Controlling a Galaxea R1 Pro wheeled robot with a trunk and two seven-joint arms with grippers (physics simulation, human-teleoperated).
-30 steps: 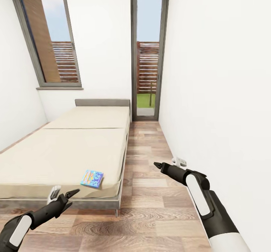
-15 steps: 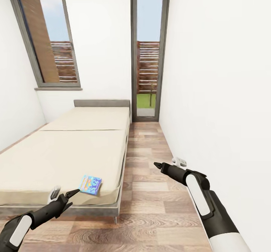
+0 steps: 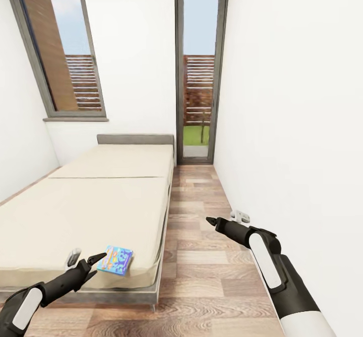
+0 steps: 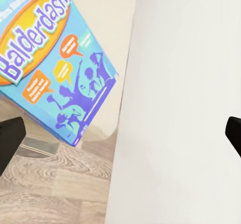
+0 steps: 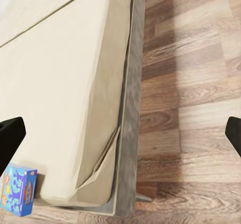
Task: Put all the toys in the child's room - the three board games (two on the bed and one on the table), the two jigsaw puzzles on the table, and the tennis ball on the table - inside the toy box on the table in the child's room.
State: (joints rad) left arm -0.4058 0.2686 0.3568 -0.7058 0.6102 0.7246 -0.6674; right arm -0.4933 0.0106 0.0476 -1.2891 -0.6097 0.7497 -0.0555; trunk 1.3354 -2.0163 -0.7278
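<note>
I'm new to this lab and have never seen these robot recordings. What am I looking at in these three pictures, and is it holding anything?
These are simulator renders of a wheeled robot with two arms. The big picture is from its head camera, looking down over both arms in a white-walled room with a wood floor. The bed carries one small blue board game near its front corner. The left gripper hovers close beside that box, jaws open; the right gripper hangs over the floor, also open. The other two pictures come from cameras on each wrist: the left one sees the game's lid up close, the right one the bed's edge. Nothing is held.
</note>
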